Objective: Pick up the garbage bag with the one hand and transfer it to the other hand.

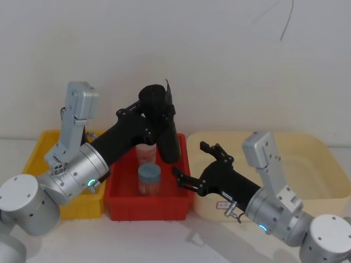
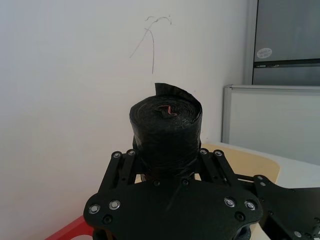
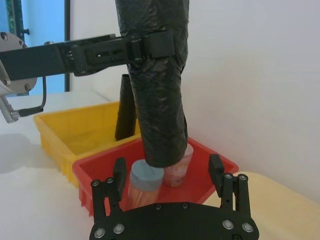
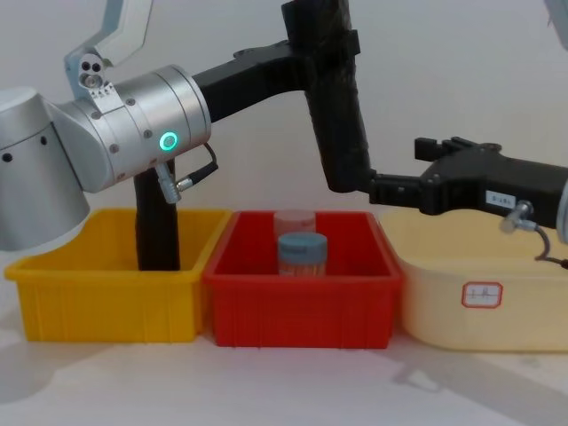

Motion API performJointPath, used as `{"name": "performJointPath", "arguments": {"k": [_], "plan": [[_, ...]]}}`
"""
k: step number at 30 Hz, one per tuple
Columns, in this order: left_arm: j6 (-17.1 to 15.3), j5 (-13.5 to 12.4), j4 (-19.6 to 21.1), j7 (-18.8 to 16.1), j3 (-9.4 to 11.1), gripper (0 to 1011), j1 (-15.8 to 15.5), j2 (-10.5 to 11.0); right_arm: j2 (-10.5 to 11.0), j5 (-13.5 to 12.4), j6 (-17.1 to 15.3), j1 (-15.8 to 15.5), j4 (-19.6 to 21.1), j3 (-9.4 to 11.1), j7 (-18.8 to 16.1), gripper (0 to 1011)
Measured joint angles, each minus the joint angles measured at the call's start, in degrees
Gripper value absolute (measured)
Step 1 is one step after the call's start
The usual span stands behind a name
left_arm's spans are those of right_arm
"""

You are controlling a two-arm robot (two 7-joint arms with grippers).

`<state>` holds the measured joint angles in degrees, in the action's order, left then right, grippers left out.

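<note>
L to R: on the bench (image 4: 293, 382), a yellow bin (image 4: 98, 306) w/ a second black roll (image 4: 158, 226) standing in it. Next, the left pincer (image 4: 321, 51), green ring lit, was clamped shut round the upper part of the garbage bag (image 4: 342, 124). The bag hung nearly upright, top leaning a little left, its lower end in the air over the red bin (image 4: 302, 306). In that bin sat a blue-lidded jar (image 4: 302, 253) and a clear cup (image 4: 294, 220). The right pincer (image 1: 189, 158), blue ring lit, had its fingers spread wide & held nothing, level w/ the bag's lower end and just beside it. A cream bin (image 4: 426, 311) stood at far right.

The pick-up looked done & the hand-over was the step in hand: the bag was lifted clear and the receiving pincer lined up but not yet round it. The next move prob. called for the right pincer to ease fwd until the roll's lower part sat between its fingers, then close firmly before the left let go. Release too early & the roll would likely drop into the red bin. No right finger touched the bag yet.
</note>
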<state>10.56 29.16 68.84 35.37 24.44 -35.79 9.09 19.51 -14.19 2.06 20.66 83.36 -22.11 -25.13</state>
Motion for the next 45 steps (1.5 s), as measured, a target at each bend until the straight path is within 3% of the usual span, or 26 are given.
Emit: {"name": "performJointPath", "arguments": {"k": [16,42,45], "plan": [[0.00,-0.01,0.00,0.00,0.00,485,0.00,0.00,-1.33,1.57,0.87,4.61,-4.19,-2.24,-0.74,1000],[0.00,-0.01,0.00,0.00,0.00,485,0.00,0.00,-5.66,4.47,0.89,9.99,-10.33,-3.48,0.53,1000],[0.00,-0.01,0.00,-0.01,0.00,485,0.00,0.00,-5.99,4.39,0.50,10.31,-10.70,-3.50,0.48,961]]}}
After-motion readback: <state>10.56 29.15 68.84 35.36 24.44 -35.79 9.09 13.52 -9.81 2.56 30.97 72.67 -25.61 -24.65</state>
